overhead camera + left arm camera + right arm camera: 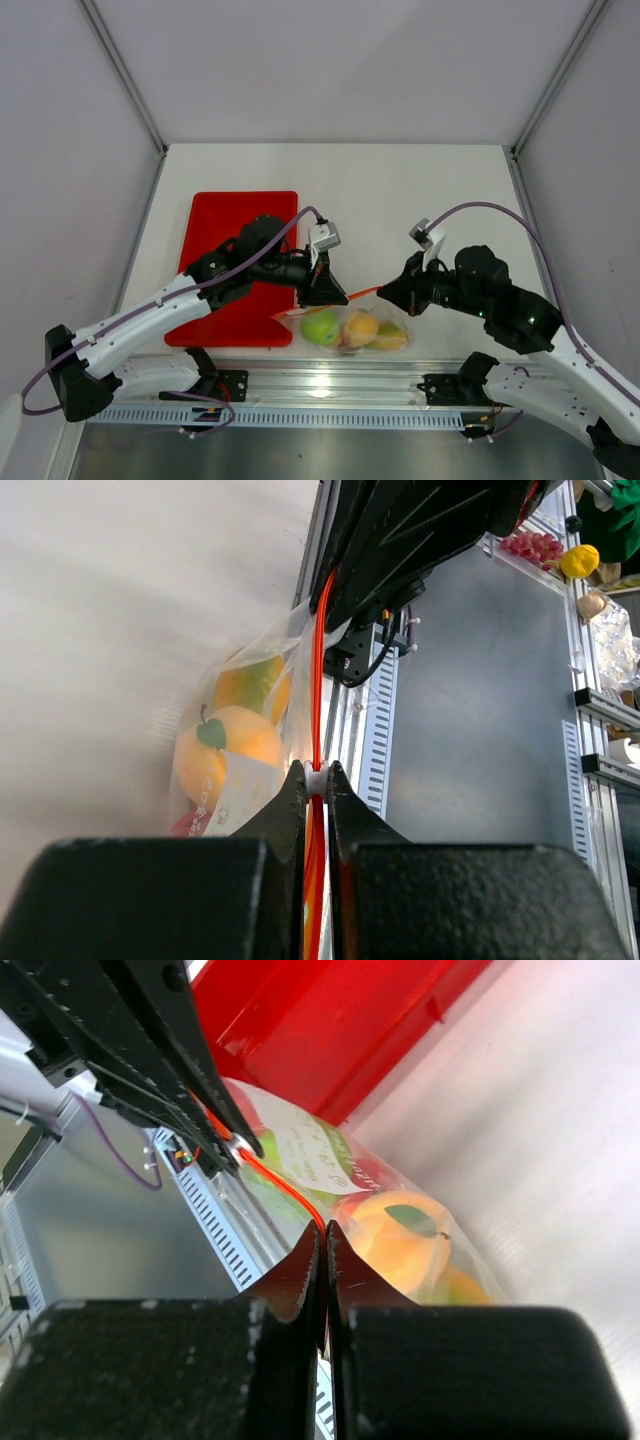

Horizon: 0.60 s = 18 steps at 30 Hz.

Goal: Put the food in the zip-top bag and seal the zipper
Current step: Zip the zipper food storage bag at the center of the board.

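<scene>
Left gripper [316, 776] and right gripper [322, 1235] both pinched tight on thin orange-red zipper strip [275, 1185]. Risk: an uneven pull slips the strip, leaving clear floppy plastic bag [372, 318] unsealed.

The top view is bright and even, with only soft, pale shadows on the white table [420, 190]. In both wrist views the close black fingers [285, 805] look blurry. The zipper [320, 680] glows bright orange, and the table looks washed-out there.
</scene>
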Motion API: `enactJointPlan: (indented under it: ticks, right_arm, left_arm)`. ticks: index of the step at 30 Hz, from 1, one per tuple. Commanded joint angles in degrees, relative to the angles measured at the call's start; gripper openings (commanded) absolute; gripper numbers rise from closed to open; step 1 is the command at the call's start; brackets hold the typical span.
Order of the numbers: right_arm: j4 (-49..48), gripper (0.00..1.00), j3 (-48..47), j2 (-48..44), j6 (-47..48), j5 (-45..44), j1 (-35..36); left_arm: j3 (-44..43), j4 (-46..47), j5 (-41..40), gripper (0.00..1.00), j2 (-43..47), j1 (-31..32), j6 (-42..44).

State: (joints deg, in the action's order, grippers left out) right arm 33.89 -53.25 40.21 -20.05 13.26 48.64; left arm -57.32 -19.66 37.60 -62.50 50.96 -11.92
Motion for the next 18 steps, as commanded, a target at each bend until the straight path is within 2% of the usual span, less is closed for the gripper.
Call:
enactJointPlan:
  ticks: [1, 13, 18]
  right_arm:
    - [0.65, 0.00, -0.27, -1.80, -1.39, -6.75, -0.30]
    - [5.30, 0.00, 0.34, -6.63, -4.29, -16.76, -0.22]
    - [6.36, 0.00, 0.52, -8.04, -4.91, -17.65, -0.30]
  left_arm:
    - [0.63, -1.52, -1.30, 0.00, 2.03, -0.33, 1.20]
    - [2.92, -3.01, -3.77, 0.01, 4.84, -1.30, 1.64]
    - [3.53, -3.72, -4.56, 0.01, 5.90, -1.74, 1.82]
